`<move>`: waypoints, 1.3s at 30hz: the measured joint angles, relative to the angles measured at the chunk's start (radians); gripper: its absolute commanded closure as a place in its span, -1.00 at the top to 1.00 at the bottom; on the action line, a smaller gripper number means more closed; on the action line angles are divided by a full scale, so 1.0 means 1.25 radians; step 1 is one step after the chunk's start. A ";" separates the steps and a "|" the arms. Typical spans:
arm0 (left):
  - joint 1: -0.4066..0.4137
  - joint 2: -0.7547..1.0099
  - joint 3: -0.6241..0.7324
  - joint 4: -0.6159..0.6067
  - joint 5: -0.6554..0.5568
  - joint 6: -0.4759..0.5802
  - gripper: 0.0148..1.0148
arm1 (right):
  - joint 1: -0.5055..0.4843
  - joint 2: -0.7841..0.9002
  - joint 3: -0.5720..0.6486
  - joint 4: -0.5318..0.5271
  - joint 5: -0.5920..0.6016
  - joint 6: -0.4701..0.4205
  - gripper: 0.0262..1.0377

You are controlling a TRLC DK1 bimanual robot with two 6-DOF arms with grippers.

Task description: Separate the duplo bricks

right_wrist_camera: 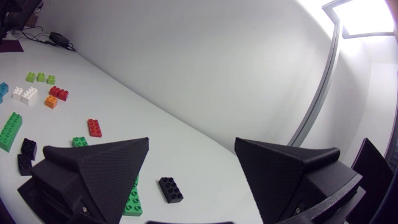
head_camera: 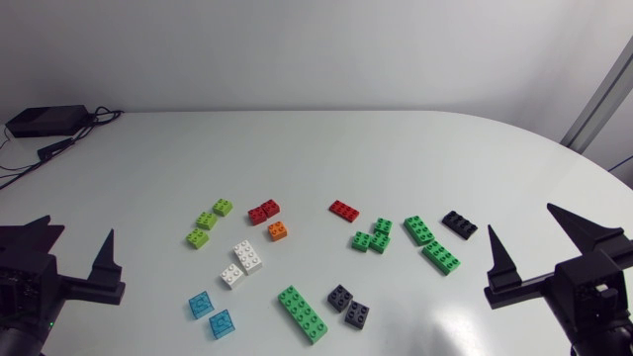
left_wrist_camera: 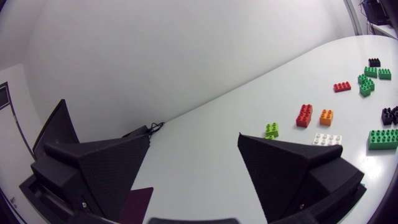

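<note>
Twenty or so duplo bricks (head_camera: pixel 302 313) lie scattered across the middle of the white table (head_camera: pixel 396 148), well apart from both claws.

Counted by colour in the head view:
- **Lime:** three lime bricks (head_camera: pixel 206 221) sit in a slanting row at the left of the spread. The nearer two touch.
- **Red:** two red bricks (head_camera: pixel 264 211) are pressed together just right of the lime ones. A lone red brick (head_camera: pixel 343 209) lies further right.
- **Orange:** one orange brick (head_camera: pixel 278 231) sits just beside the red pair.
- **White:** two white bricks (head_camera: pixel 248 255) lie below it, meeting at a corner.
- **Light blue:** two light-blue bricks (head_camera: pixel 201 303) are at the near left, close together but apart.
- **Green:** six in all.
  - One long green brick (head_camera: pixel 311 322) lies slantwise near the front.
  - Three small green bricks (head_camera: pixel 380 243) huddle together right of centre.
  - Two longer green bricks (head_camera: pixel 441 257) lie in line beside that cluster, touching or nearly so.
- **Dark grey:** two dark grey bricks (head_camera: pixel 340 297) sit just right of the long green brick, corner to corner.
- **Black:** one black brick (head_camera: pixel 459 223) lies furthest right.

Whether the touching bricks are actually clipped together cannot be told.

The left gripper (head_camera: pixel 79 227) sits at the near left edge of the table with its wedge fingers spread wide and nothing between them. The right gripper (head_camera: pixel 519 218) sits at the near right edge, likewise released and empty. In its wrist view the black brick lies on the table ahead of its fingers.
</note>
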 measured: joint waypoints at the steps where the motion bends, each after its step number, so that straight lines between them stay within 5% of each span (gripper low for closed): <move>1: -0.007 0.000 0.000 0.000 0.000 0.000 0.94 | 0.000 0.000 0.000 0.000 0.000 0.000 0.91; 7: -0.041 0.000 0.000 0.000 0.000 -0.037 0.94 | -0.029 0.000 -0.002 -0.002 -0.028 0.007 0.91; 13: -0.040 0.000 0.000 0.001 -0.001 -0.116 0.94 | -0.091 0.000 -0.002 -0.003 -0.033 0.117 0.92; 22: -0.106 0.000 -0.004 0.036 0.003 -0.175 0.94 | -0.110 0.000 -0.002 -0.007 -0.052 0.167 0.92; 27: -0.104 0.000 -0.028 0.144 0.015 -0.172 0.94 | -0.110 0.000 -0.002 -0.007 -0.052 0.176 0.92; 39: -0.040 0.000 -0.041 0.134 0.071 -0.150 0.94 | -0.145 0.000 -0.002 -0.007 -0.054 0.242 0.92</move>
